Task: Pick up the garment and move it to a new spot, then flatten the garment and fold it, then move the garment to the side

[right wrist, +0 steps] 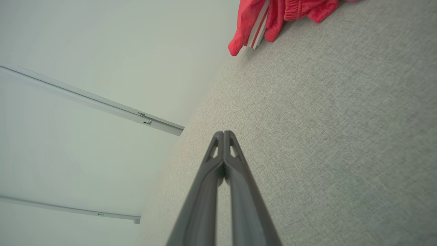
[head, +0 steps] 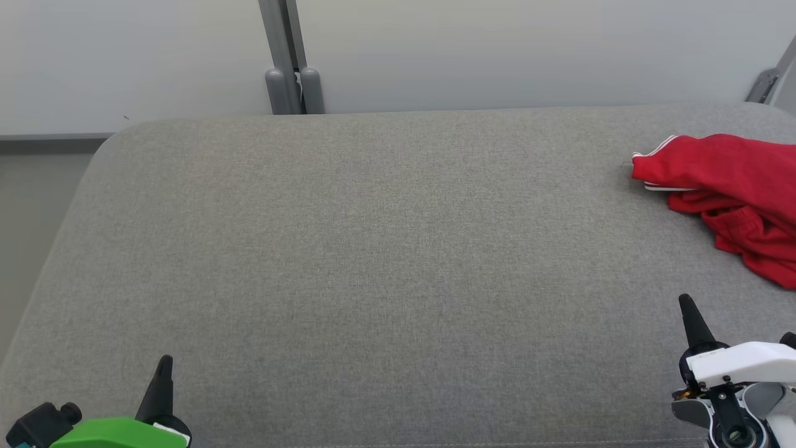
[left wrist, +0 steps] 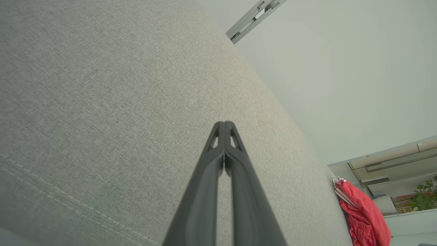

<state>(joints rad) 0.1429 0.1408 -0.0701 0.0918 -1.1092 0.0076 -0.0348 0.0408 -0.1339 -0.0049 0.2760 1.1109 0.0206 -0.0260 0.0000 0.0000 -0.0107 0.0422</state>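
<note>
Left gripper (left wrist: 224,123) and right gripper (right wrist: 223,133): fingers pressed together, holding nothing, over the grey cushion (head: 373,249). Red garment (head: 734,199) lies crumpled at the cushion's right edge. The left wrist view adds a plant (left wrist: 423,198) beyond it.

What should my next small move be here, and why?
Probably ease the right pincer forward toward the red garment: it lies crumpled and untouched at the right end of the grey cushion, just ahead of that shut, empty pincer, while the left pincer sits far across.
</note>
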